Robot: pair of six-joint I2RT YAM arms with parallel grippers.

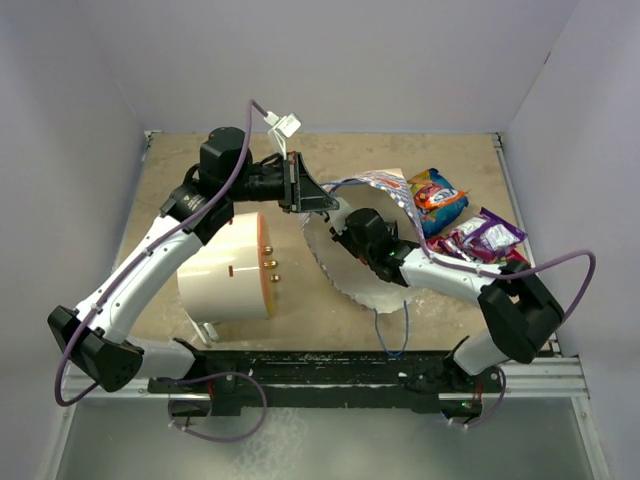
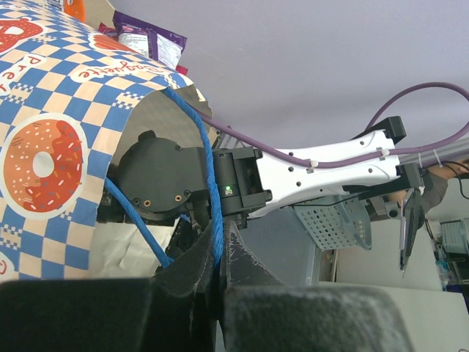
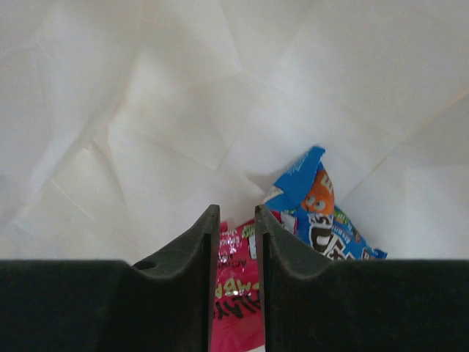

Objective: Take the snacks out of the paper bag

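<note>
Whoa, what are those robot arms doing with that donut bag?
They are emptying the paper bag of snacks. The left gripper is shut on the bag's blue cord handle, which seems to hold the mouth open. The right gripper is deep inside, its fingers opening just above a pink packet, with a blue packet beside it. A purple packet and a blue-and-orange packet already lie on the table outside the bag.

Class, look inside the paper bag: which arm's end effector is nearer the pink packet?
Right. The right end effector is inside the paper bag, opening just above the pink packet. The left end effector is outside at the rim, shut on the blue cord handle.
</note>
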